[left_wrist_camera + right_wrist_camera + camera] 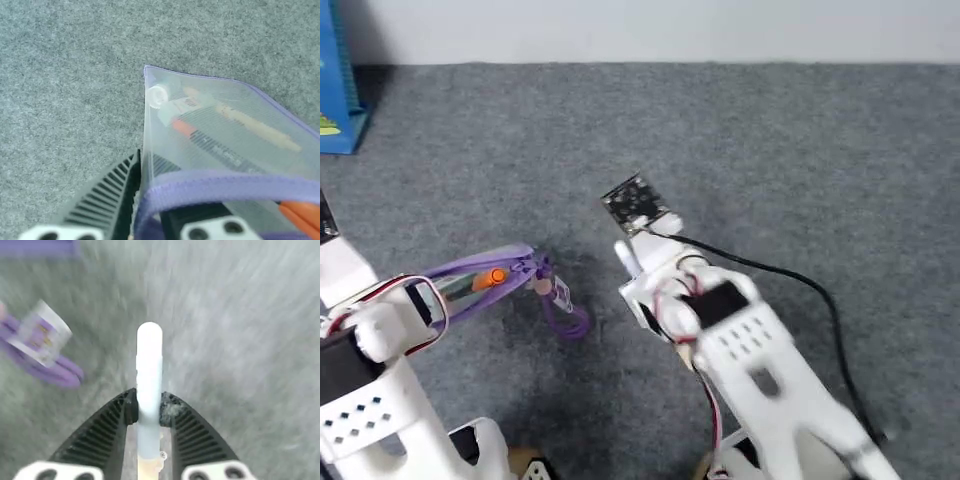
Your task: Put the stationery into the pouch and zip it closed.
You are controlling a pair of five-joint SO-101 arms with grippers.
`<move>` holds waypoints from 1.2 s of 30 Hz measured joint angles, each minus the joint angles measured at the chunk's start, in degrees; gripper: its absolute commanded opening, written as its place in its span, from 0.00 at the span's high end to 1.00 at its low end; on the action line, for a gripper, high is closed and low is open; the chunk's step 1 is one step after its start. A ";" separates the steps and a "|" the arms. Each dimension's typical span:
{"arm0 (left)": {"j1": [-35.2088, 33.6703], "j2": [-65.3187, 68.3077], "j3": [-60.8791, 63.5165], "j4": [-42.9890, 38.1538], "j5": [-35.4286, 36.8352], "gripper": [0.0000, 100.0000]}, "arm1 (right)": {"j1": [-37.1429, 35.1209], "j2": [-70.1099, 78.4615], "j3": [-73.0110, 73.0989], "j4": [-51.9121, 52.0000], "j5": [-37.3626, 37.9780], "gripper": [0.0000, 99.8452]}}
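The left fingers (pixel 112 190) are shut tight on the edge of the clear pouch (pixel 225 120), and pens (pixel 200 137) lie inside it. The right fingers (pixel 112 425) are clamped on a white pen (pixel 149 370) that sticks out past their tips. A purple strap (pixel 47 370) lies on the grey surface (pixel 770 150) near them.

Left end effector (pixel 142 172) and right end effector (pixel 149 401) both clamped tight.
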 measured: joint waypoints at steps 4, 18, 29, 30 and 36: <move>0.00 0.00 0.00 0.00 0.00 0.99 | -2.55 -10.02 0.09 3.16 -2.20 0.99; -0.18 -0.26 0.97 0.00 0.00 0.99 | -11.69 -29.19 -8.44 -5.45 -8.26 0.99; -0.18 -0.26 0.97 0.00 0.00 0.99 | -13.19 -31.38 -5.54 -29.27 -8.26 0.99; -0.09 -0.26 0.97 0.00 0.00 0.99 | -13.98 -31.38 -3.87 -33.05 -8.26 0.99; -0.09 -0.26 0.97 0.00 0.00 0.99 | -21.63 -30.95 6.33 -54.42 -8.26 0.99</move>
